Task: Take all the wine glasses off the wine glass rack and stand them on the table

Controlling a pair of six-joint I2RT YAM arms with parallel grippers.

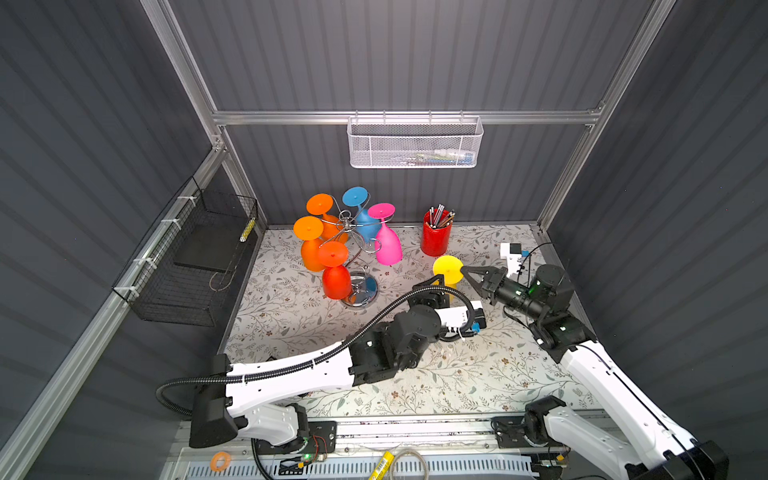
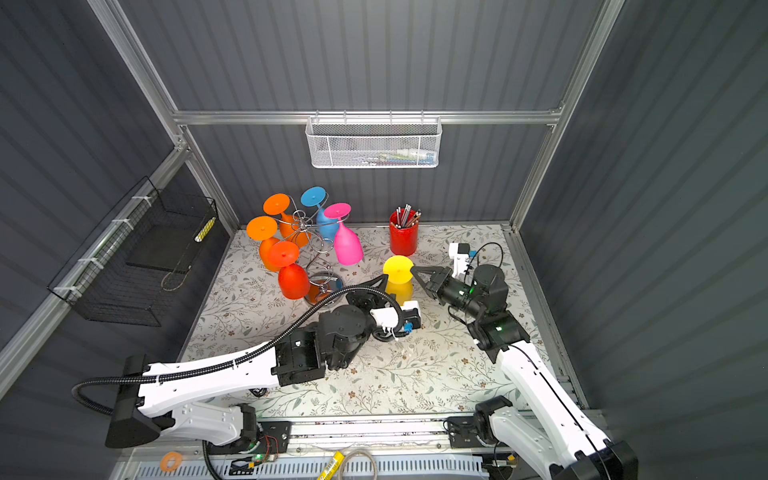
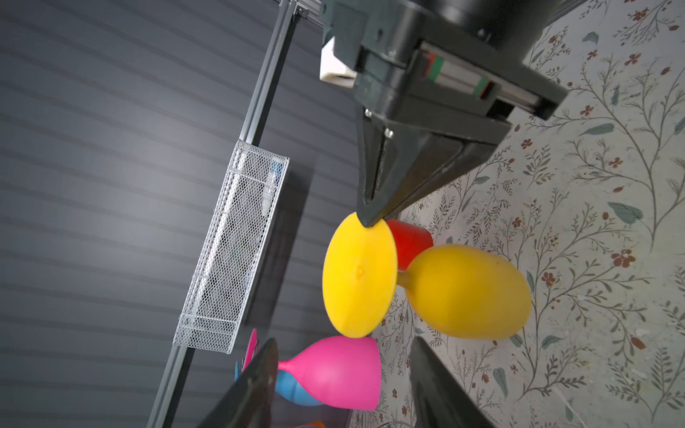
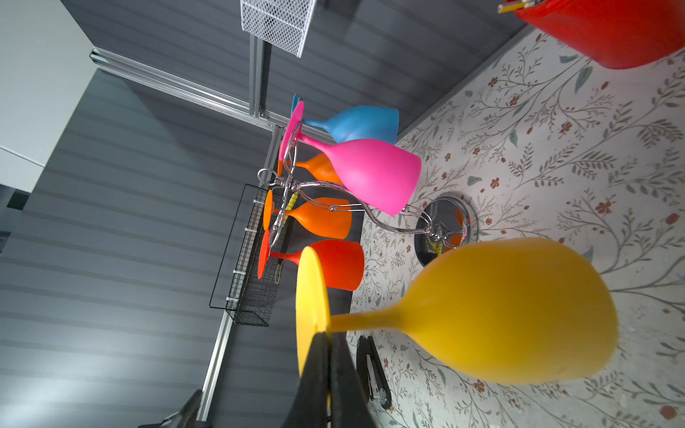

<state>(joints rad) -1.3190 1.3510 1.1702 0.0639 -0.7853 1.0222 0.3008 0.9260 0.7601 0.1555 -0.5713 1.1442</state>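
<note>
Floral mat (image 1: 415, 374), grey slatted walls. Right gripper (image 1: 462, 269) is pinched tight on the foot rim of the yellow wine glass (image 1: 447, 266), which is upside down, off the rack (image 1: 349, 232) and near the red pencil cup (image 1: 435, 239). Left gripper (image 3: 344, 341) has its jaws apart just short of the glass, gripping nothing. Five more glasses (image 1: 388, 245) hang on the rack.

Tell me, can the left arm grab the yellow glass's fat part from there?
Probably yes. The left gripper sits right beside the yellow glass with its jaws apart, and nothing shows between them. The right gripper pinches only the edge of the foot, leaving the bowl free.
</note>
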